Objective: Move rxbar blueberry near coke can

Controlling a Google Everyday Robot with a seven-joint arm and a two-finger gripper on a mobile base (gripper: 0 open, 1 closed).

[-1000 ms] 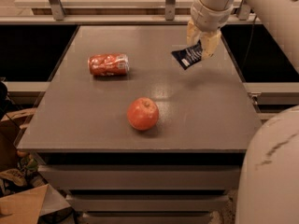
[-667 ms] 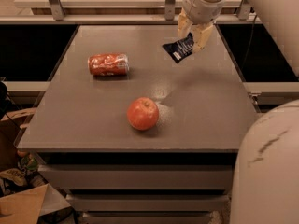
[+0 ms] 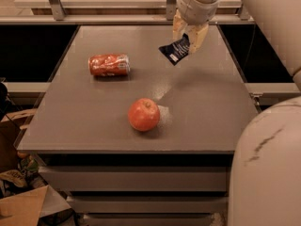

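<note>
Rxbar blueberry (image 3: 174,50) hangs by one end from your hand (image 3: 189,36), closed on it above the surface (image 3: 211,107); so thin a hold may slip before you reach the coke can (image 3: 109,65).

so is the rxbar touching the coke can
Apart: camera view shows bare table between coke can and rxbar blueberry, held aloft by the gripper, back right.

White print on rxbar blueberry (image 3: 174,50), in gripper (image 3: 187,40) above table (image 3: 94,119): unreadable.

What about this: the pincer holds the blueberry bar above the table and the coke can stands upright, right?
Wrong: the camera view shows the coke can lying on its side. The pincer does hold the rxbar blueberry above the table.
</note>
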